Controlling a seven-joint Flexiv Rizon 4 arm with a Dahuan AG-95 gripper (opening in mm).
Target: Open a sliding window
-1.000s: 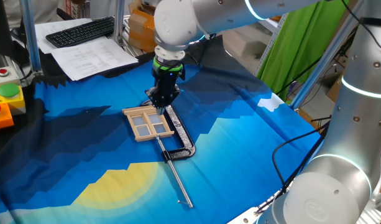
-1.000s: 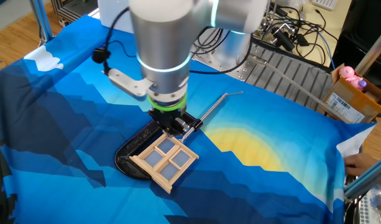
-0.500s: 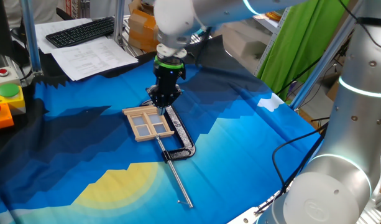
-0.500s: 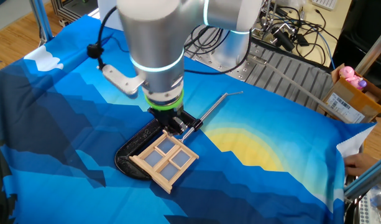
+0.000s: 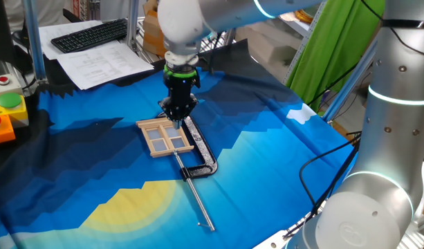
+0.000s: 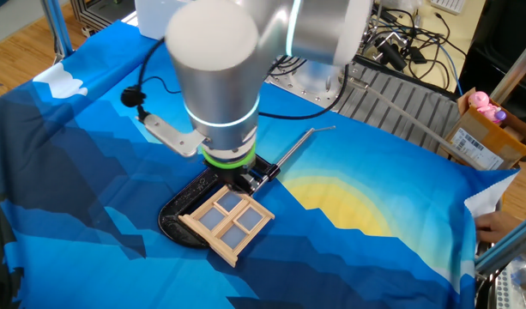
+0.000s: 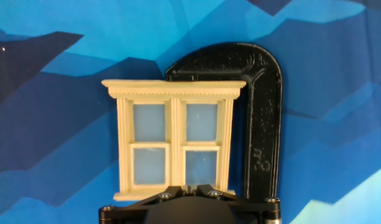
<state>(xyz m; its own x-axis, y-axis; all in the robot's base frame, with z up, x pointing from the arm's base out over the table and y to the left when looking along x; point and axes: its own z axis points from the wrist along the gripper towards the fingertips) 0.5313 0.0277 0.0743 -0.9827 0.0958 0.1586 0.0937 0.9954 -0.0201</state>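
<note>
The sliding window (image 5: 165,137) is a small pale wooden frame with four panes, lying flat on the blue cloth. It also shows in the other fixed view (image 6: 228,219) and fills the middle of the hand view (image 7: 173,140). My gripper (image 5: 177,123) points straight down at the window's edge next to the black clamp, as the other fixed view (image 6: 243,184) also shows. In the hand view the gripper (image 7: 190,186) has its fingertips together right at the window's bottom sill. Nothing shows between the fingers.
A black metal clamp (image 5: 205,155) with a long silver rod (image 5: 198,200) lies against the window's side; it curves round the window in the hand view (image 7: 265,124). A button box (image 5: 7,107), papers and a keyboard (image 5: 90,34) sit at the table's far left.
The arm's upper joints have swung a little to the left above the table. The gripper stays at the window's edge, and the window and clamp have not visibly moved.
</note>
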